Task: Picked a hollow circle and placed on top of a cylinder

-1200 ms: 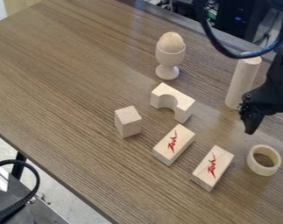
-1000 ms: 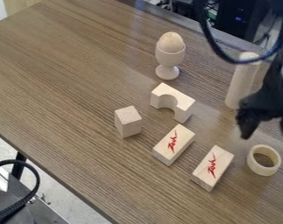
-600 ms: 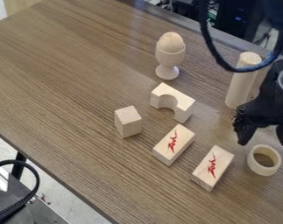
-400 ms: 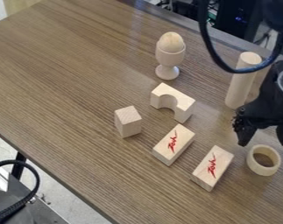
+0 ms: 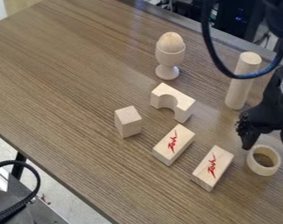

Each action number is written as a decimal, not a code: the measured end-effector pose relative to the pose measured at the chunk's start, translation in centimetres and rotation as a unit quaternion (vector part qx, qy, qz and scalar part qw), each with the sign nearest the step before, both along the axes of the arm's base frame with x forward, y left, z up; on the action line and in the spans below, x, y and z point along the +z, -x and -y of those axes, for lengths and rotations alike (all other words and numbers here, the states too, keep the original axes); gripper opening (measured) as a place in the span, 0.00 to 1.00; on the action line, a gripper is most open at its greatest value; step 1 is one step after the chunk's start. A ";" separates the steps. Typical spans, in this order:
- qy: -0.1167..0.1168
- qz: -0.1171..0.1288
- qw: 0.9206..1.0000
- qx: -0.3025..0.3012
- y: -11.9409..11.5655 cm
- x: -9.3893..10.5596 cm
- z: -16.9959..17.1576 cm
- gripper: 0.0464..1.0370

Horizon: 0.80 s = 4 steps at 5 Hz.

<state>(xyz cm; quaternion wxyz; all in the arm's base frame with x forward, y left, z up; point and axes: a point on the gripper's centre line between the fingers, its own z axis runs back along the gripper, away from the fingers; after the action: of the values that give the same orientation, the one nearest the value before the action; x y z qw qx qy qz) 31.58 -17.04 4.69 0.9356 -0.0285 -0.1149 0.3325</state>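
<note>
Pincer (image 5: 267, 146) spread apart, nothing between its fingers, hanging at the ring's far edge, right side of view. Ring (image 5: 264, 171) lies on counter (image 5: 67, 83), near a red-marked block (image 5: 212, 168). Cylinder (image 5: 241, 87) upright behind, no ring on it.

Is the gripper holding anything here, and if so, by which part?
Nothing is held: the gripper hangs open just above the ring.

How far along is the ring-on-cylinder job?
Done: pincer is open above the ring.
In hand: nothing; the ring lies on the table.
Left: grasp it, lift it, set it on the upright cylinder, whose top is bare.
</note>
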 end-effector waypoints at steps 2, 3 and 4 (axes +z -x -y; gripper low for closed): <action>0.002 -0.008 1.000 0.000 0.1 -1.2 0.3 0.96; 0.003 -0.026 1.000 0.001 0.5 -2.2 0.4 0.96; 0.003 -0.035 0.999 0.003 0.9 -2.7 0.3 0.92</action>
<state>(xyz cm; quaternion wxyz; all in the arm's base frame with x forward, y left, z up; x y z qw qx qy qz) 30.73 -17.38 2.03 0.9381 -0.0192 -0.0812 0.3362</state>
